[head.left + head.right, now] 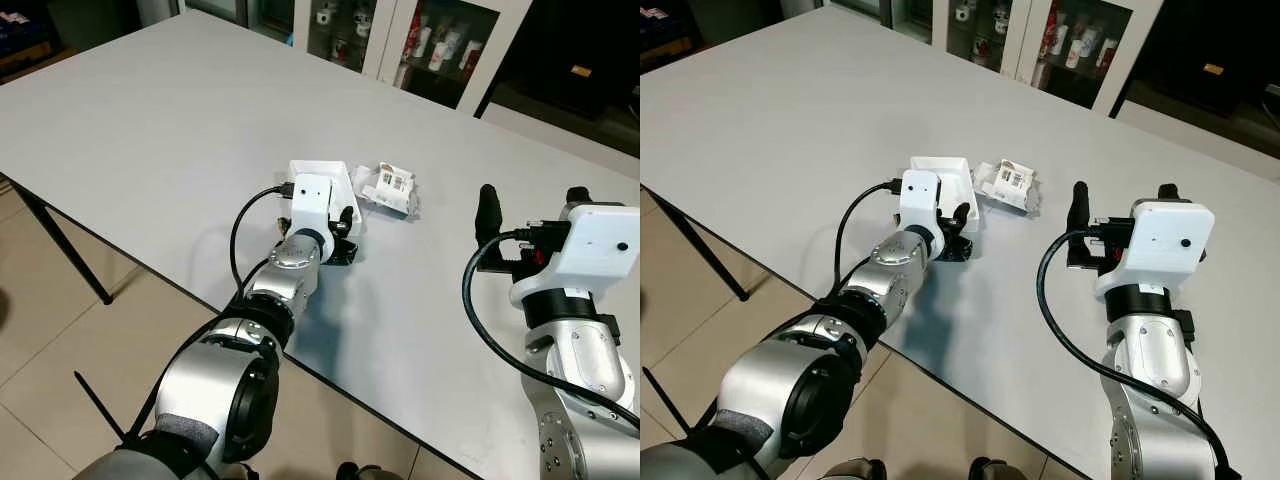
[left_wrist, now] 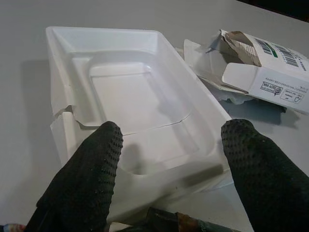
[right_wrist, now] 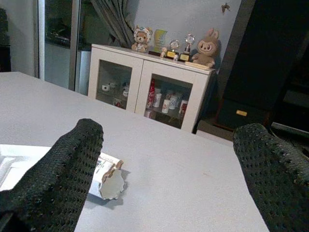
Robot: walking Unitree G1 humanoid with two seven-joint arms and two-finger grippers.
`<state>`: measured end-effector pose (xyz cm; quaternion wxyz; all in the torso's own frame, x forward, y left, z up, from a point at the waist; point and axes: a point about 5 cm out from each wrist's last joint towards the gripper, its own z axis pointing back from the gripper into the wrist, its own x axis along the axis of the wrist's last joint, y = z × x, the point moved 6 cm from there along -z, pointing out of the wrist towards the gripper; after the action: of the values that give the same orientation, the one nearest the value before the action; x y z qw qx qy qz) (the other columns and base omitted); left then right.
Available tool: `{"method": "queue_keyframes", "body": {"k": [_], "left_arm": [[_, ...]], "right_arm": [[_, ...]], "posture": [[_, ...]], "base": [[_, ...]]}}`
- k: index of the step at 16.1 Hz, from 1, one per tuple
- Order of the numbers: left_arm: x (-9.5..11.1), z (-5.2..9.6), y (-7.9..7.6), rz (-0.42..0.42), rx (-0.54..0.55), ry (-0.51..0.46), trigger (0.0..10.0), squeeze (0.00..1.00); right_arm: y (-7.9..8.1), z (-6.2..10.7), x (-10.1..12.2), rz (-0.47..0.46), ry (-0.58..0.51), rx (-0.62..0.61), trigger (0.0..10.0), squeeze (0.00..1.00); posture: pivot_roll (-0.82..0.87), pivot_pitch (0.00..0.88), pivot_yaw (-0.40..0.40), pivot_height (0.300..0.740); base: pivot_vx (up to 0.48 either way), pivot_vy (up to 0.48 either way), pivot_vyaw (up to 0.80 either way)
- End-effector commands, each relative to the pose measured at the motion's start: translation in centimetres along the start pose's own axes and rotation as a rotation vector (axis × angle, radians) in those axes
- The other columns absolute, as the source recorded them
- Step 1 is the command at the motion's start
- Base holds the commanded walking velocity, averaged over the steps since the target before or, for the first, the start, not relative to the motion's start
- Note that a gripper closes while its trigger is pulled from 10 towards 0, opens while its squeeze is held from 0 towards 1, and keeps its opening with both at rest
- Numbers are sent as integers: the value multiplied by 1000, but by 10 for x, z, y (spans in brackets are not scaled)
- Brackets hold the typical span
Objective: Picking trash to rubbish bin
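Observation:
A cracked white plastic tray (image 1: pixel 322 174) lies on the grey table (image 1: pixel 150 120), near its middle. Right beside the tray is a torn white cardboard box (image 1: pixel 390 187) with a barcode label. My left gripper (image 1: pixel 344 228) rests low at the tray's near end, open. In the left wrist view its black fingers (image 2: pixel 89 169) stand on either side of the tray (image 2: pixel 135 87), with the box (image 2: pixel 263 67) beyond. My right gripper (image 1: pixel 533 210) hovers above the table to the right of the box, open and holding nothing. The box (image 3: pixel 108 176) lies to the left of it.
The table's front edge (image 1: pixel 330 375) runs diagonally below my arms, with tiled floor (image 1: pixel 60 340) and a black table leg (image 1: pixel 60 245) at the left. A white glass-door cabinet (image 3: pixel 149 92) with small items stands behind the table.

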<state>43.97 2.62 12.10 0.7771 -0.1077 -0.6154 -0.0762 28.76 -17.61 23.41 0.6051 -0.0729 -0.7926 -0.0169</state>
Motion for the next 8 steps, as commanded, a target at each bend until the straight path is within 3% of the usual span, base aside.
{"method": "queue_keyframes", "body": {"k": [1,8], "left_arm": [[-42,7,1,23,1,138,10000,0],[-41,8,7,16,-23,113,10000,0]], "right_arm": [[-6,0,0,11,1,-18,10000,0],[-8,1,-1,17,2,-23,10000,0]], "posture": [[38,133,-95,740],[48,128,-92,740]], "base": [[0,0,0],[0,0,0]]}}
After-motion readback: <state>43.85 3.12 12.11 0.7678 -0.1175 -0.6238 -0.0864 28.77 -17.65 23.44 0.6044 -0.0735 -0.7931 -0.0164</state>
